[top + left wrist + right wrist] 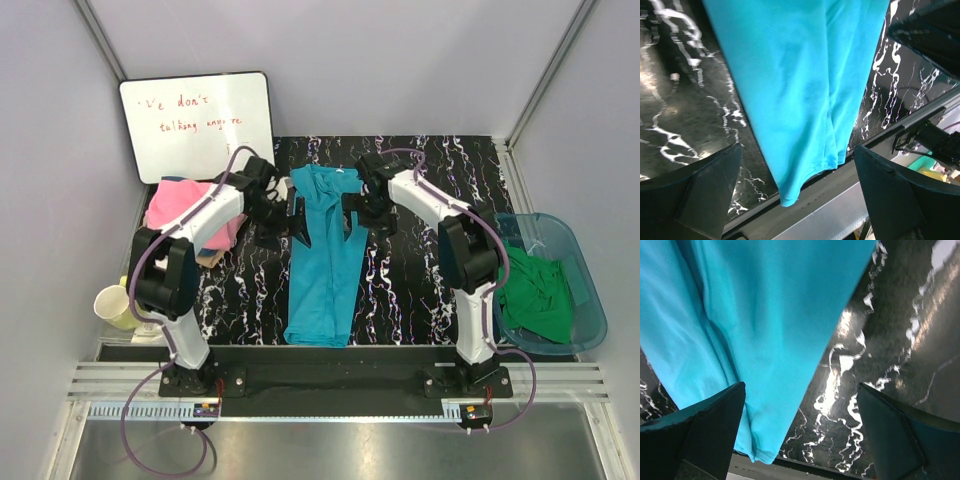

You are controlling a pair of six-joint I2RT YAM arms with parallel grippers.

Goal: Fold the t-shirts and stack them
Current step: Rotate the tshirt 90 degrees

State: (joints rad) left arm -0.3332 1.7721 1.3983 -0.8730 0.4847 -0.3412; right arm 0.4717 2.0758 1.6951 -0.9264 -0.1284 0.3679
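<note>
Both jaws spread, smooth teal-blue t-shirt (322,255) in long narrow strip, glossy black marbled table (410,290).

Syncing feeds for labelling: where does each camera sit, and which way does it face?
Top external: overhead behind the bases, looking down on the table; both arms show, flanking the teal t-shirt.
Left wrist: on the left gripper, looking down at the shirt's hem; its open fingers show.
Right wrist: on the right gripper, same downward aim, fingers open.
Shared: both wrist views show that shirt.
</note>
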